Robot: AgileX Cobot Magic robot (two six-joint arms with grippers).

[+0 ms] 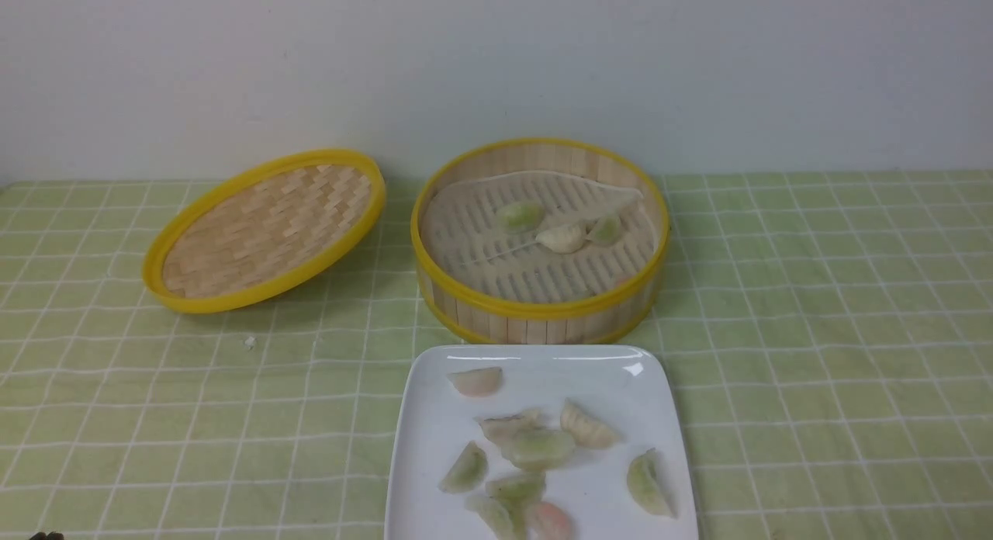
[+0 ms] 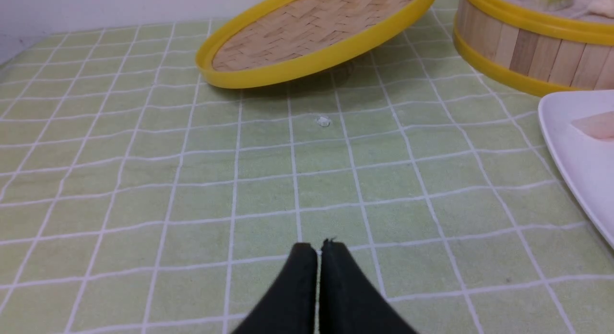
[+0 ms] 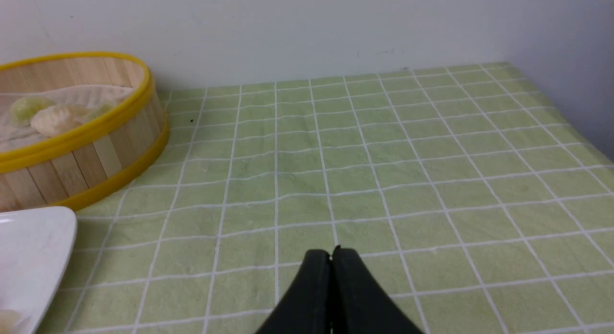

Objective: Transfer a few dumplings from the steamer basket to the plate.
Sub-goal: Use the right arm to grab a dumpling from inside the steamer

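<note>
Bamboo-slat steamer basket [image 1: 535,323], yellow rims: three pale crescent dumplings [image 1: 562,236], frame centre.
Jaws: both pairs closed, empty.
Risk: soft skins may tear under pinch.

Plain staged tabletop, lab-like rather than kitchen: bare white wall [image 1: 496,59] right behind green checked tablecloth [image 1: 822,330].

Front view: the plate [image 1: 423,455] runs off the lower edge, which cuts through the nearest dumplings [image 1: 549,521]. The near wall of the basket [image 1: 535,311] hides the front of its floor. A white speck [image 1: 249,342] on the cloth [image 1: 814,330] is too small to identify. Wrist views: lid [image 2: 307,65], basket and plate are cropped. The left gripper [image 2: 318,250] and right gripper [image 3: 331,253] run off the lower edge.
</note>
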